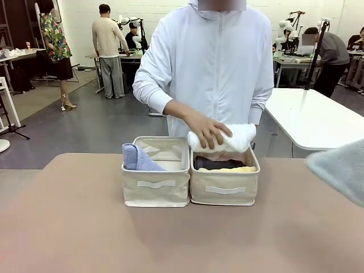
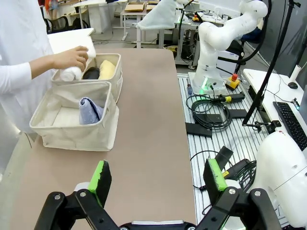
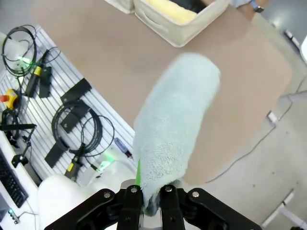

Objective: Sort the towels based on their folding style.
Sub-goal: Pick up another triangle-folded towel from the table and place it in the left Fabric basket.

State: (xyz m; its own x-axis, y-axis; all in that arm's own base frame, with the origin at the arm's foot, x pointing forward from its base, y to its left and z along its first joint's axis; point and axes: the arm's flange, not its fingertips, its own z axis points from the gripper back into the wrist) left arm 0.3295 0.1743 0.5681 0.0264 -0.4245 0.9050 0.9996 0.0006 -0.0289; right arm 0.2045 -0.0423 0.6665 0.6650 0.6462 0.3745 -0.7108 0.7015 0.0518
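The person's hand holds a white rolled towel [image 1: 227, 139] over the right beige bin [image 1: 224, 190], which holds a dark grey roll [image 1: 216, 164] and a yellow roll [image 1: 227, 169]. A light blue folded towel [image 1: 136, 157] leans in the left bin [image 1: 154, 190]. My right gripper [image 3: 147, 199] is shut on a sage-green towel [image 3: 175, 120], hanging high above the table's right side; its edge shows in the front view as a sage-green towel [image 1: 340, 168]. My left gripper [image 2: 158, 184] is open over the near table, nothing between its fingers. The white roll [image 2: 72, 73] and blue towel [image 2: 90, 110] also appear there.
The two bins stand side by side at the table's far middle. A white table [image 1: 313, 116] stands behind at right. Cables and boxes [image 2: 211, 115] lie on the metal deck beside the right arm's base [image 2: 211, 81].
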